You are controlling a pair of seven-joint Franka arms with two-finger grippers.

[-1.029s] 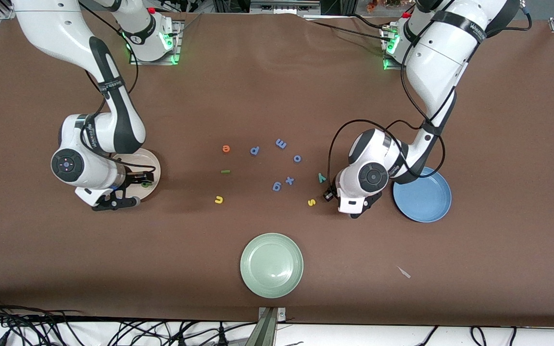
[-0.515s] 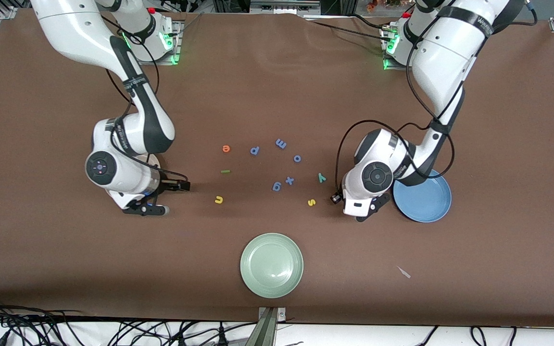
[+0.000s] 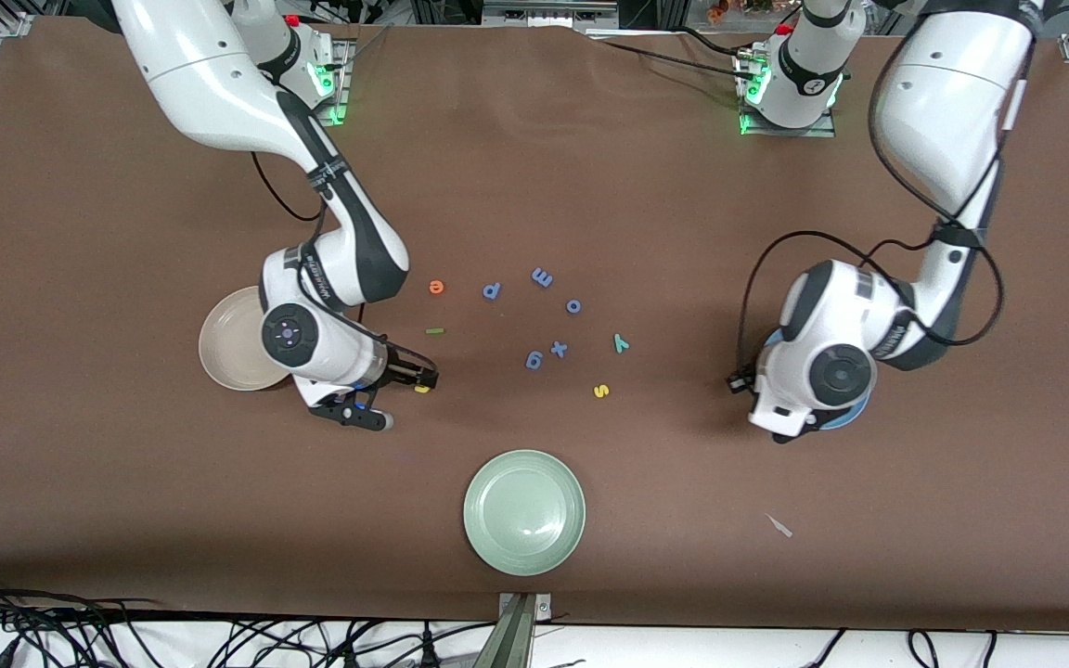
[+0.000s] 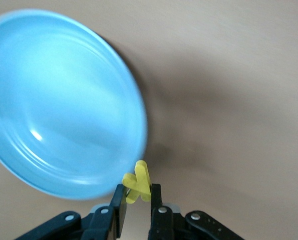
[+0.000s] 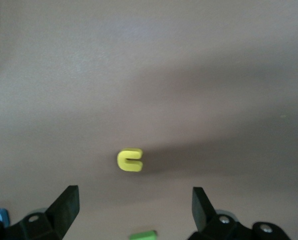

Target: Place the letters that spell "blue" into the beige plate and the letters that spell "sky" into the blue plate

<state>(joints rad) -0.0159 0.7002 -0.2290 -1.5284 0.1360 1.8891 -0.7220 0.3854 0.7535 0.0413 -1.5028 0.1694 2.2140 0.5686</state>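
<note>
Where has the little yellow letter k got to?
The yellow k is pinched in the left gripper, in the air at the edge of the blue plate, toward the left arm's end of the table.

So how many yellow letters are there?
3. The yellow u lies under the open right gripper, the yellow s near the teal y, and the yellow k is held in the left gripper.

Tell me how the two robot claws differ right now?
The left claw is shut on a yellow letter k, held up by the blue plate; the right claw is open and empty. The right claw is over a yellow u lying on the table, between the beige plate and the scattered letters. Both have two black fingers.
</note>
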